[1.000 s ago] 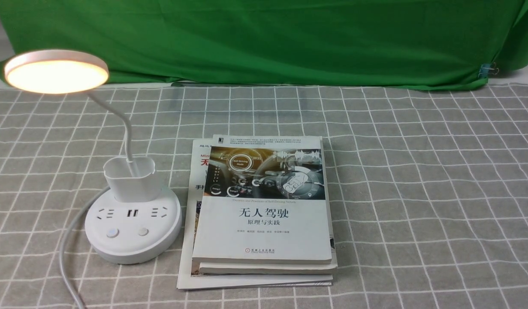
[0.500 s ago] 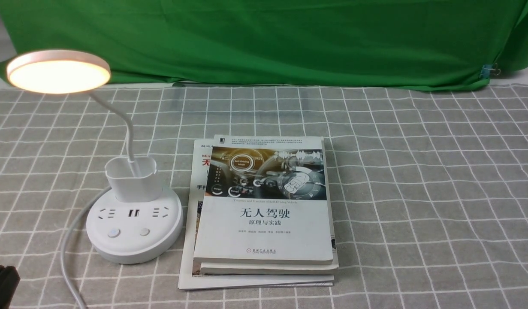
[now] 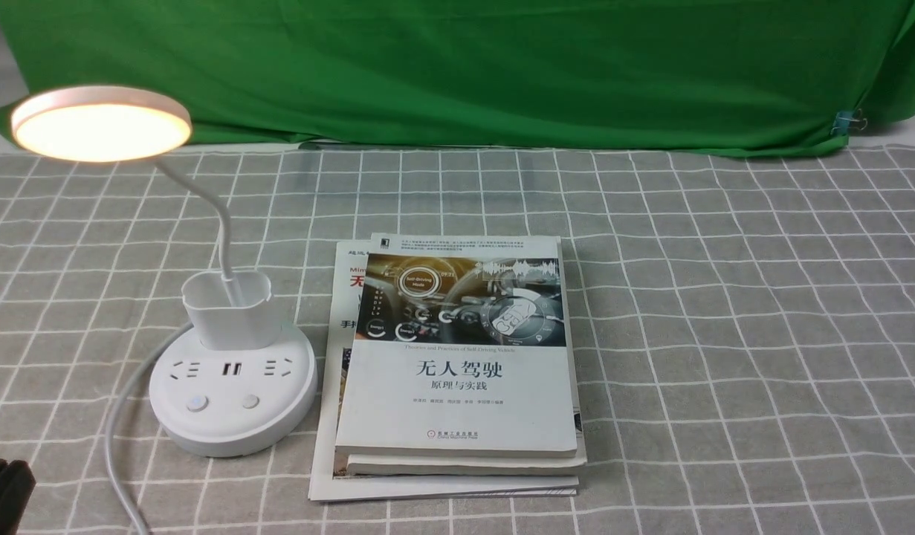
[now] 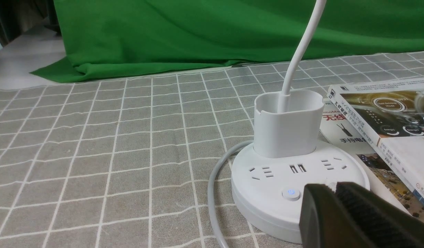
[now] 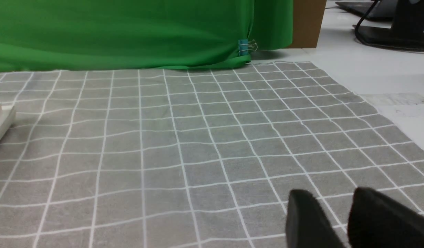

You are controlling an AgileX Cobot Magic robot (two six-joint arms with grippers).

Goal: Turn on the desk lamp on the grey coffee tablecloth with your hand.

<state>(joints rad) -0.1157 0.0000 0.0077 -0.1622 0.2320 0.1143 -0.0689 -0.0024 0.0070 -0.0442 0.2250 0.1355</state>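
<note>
The desk lamp (image 3: 233, 390) stands at the left on the grey coffee tablecloth (image 3: 725, 334). Its disc head (image 3: 100, 122) glows warm white. In the left wrist view the left button (image 4: 290, 194) on its round base (image 4: 267, 179) shows a small blue light. My left gripper (image 4: 334, 186) is shut and empty; its tips sit just in front of the base and cover the right button. In the front view it (image 3: 4, 490) shows only as a black tip at the bottom left corner. My right gripper (image 5: 335, 196) is open, empty, low over bare cloth.
A stack of books (image 3: 457, 357) lies right beside the lamp base. The lamp's grey cord (image 3: 119, 431) curves off the near left. A green backdrop (image 3: 457, 67) hangs behind. The cloth's right edge (image 5: 387, 113) meets a white table.
My left gripper has come straight down, then stayed still. The lamp is lit in all frames.
</note>
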